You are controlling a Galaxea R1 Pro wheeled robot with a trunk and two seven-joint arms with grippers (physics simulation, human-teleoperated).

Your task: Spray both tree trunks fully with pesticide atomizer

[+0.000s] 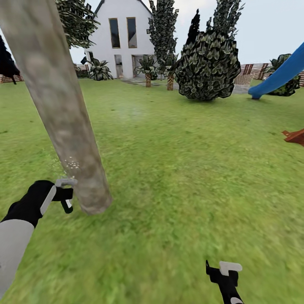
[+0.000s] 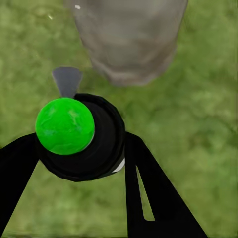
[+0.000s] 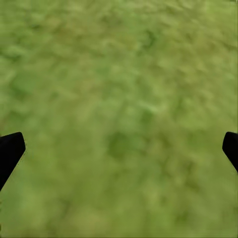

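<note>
the atomizer (image 2: 74, 136) is held in the left tool (image 1: 63, 195), a black body with a bright green knob on top and a grey nozzle tip (image 2: 67, 80) pointing at the trunk (image 1: 63, 122). it is judged to be light, rigid plastic, smooth and rather slippery, so a hold around the round body below the knob, as seen in the left wrist view, looks the safest; a squeeze on the knob or nozzle would likely tip it. the black fingers (image 2: 153, 193) are set on either side of the body, closed against it.

the nozzle lies just beside the foot of the trunk, apart from it, aimed at its lower part. a faint scatter of white specks (image 1: 71, 162) is seen against the trunk a little above the nozzle, so spraying is judged to be under way on the low section. the trunk is thick, mottled grey-tan and leans up toward the far left over the lawn (image 1: 177, 169); much of its height above the specks is taken to be uncovered.

the right tool (image 1: 223, 270) hangs low over bare grass at the near right, well apart from the trunk, its jaws wide and nothing between them. beyond the lawn a dark bush (image 1: 207, 63), a white house (image 1: 122, 33) and a blue slide (image 1: 280, 74) are seen.
</note>
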